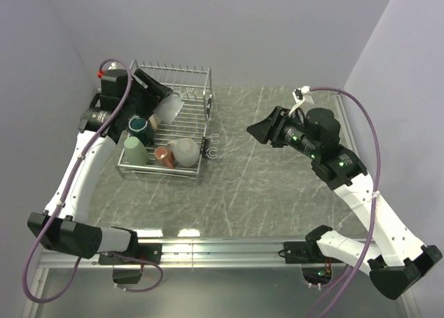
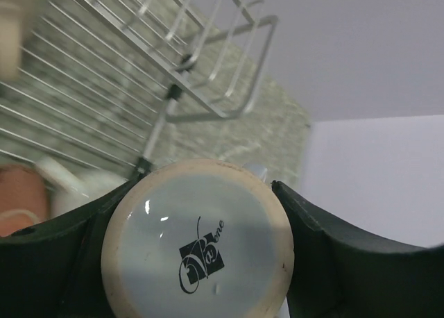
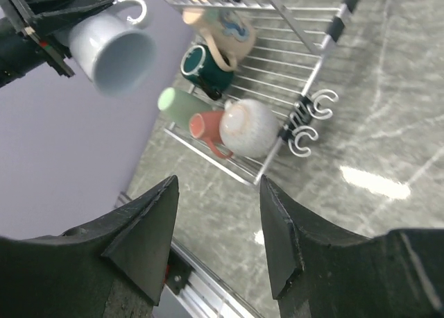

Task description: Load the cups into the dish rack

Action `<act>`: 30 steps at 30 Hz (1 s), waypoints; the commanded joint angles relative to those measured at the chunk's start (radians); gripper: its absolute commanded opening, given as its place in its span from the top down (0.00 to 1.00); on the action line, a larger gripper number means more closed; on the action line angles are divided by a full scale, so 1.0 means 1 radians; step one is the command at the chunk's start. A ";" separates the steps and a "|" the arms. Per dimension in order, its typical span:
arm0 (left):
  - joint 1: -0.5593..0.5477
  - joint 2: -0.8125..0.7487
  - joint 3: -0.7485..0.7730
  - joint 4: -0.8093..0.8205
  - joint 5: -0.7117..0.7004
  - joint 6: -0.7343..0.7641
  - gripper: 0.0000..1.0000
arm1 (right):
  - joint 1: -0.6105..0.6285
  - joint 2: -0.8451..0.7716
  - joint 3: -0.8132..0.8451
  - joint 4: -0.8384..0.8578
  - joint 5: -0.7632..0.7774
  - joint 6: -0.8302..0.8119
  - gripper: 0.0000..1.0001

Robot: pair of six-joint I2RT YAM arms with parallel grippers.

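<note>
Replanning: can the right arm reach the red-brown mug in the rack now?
Probably, from above: the right gripper is open, the left gripper holds the blue-grey mug farther back. The cream mug beside the red-brown mug blocks sideways approach.

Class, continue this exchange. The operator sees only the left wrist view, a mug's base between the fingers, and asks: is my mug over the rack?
Observer: Yes. The top view shows the left gripper holding the light blue-grey mug above the dish rack.
Operator: How many are loaded?
Observer: Five: tan mug, dark green mug, pale green mug, red-brown mug, cream mug.
Operator: Is the right arm close?
Observer: No. The right gripper hangs open and empty over the table, right of the rack.
</note>
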 commanded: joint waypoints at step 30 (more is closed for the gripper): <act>-0.118 0.132 -0.609 1.138 -0.574 0.617 1.00 | -0.010 0.041 -0.037 -0.158 -0.018 0.026 0.49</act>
